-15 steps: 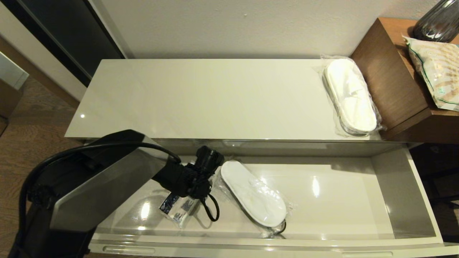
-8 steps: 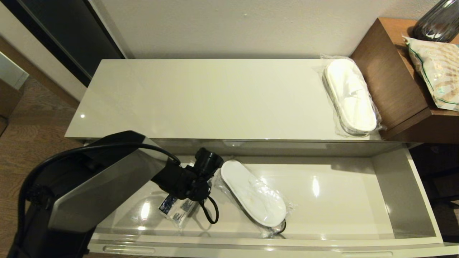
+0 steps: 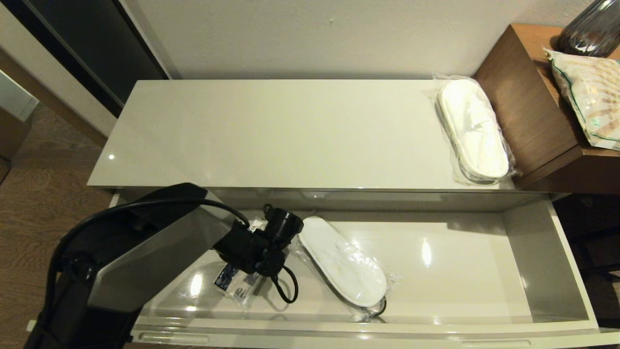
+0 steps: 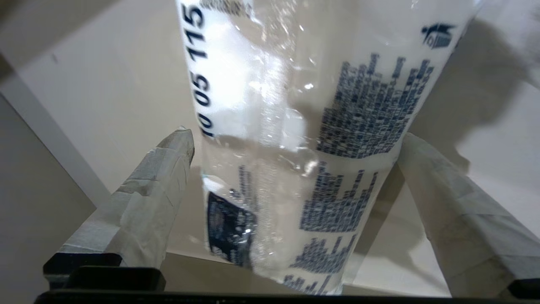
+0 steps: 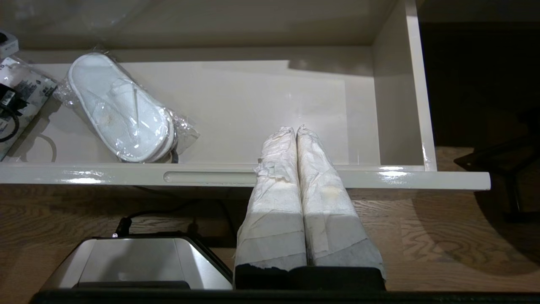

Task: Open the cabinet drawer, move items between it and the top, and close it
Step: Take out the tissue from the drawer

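Left hand [image 4: 295, 139] spread wide, now straddling the printed packet [image 3: 237, 283] in the open cabinet drawer [image 3: 547, 261], arm shifted inward, right hand [image 5: 297, 128] pressed together, parked

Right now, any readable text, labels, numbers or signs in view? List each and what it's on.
"05 115": large dark digits along one edge of the packet; characters on either side are cut off or unclear.
Bin pictogram: printed near a corner of the same packet.
Blocks of dark blue small print on the packet: too small and blurred to read.
Dark blue label on the packet: unreadable.
Slippers in the drawer, slippers on the top, snack bag: no readable text.
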Available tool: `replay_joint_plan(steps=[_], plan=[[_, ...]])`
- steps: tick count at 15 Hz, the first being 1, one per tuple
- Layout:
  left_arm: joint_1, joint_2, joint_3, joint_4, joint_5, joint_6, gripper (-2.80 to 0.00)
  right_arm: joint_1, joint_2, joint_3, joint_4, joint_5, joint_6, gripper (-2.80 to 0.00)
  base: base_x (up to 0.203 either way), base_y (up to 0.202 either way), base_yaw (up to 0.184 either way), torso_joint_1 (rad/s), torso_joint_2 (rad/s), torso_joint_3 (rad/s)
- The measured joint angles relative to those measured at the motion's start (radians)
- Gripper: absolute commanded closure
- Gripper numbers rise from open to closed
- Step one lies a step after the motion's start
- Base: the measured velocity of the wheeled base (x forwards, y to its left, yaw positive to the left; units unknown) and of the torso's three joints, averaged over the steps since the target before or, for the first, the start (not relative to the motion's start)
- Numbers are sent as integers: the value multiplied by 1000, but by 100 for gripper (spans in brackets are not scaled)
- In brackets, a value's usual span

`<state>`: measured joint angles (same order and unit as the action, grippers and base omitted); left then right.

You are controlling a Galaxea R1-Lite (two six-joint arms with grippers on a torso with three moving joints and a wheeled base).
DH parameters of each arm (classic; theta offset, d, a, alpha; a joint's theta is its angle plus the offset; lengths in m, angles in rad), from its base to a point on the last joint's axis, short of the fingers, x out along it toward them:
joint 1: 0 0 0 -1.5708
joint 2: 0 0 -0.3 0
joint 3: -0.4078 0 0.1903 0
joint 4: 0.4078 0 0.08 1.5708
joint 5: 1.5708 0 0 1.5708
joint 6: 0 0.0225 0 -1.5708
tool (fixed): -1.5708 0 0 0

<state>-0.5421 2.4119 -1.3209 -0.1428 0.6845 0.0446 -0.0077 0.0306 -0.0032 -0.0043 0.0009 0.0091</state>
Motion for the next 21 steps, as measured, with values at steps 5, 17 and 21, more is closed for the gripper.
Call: replay_joint_plan(steps=[5,17,21], plan=[[4,56,-20,0,15,-97,-280,0,0,0,0,0,0,0,0,0,0,0,0,0],[16,-53,0,14,10,-5,0,0,0,0,0,0,0,0,0,0,0,0,0,0],[-1,-215,3,118,30,74,0,0,0,0,0,0,0,0,0,0,0,0,0,0]])
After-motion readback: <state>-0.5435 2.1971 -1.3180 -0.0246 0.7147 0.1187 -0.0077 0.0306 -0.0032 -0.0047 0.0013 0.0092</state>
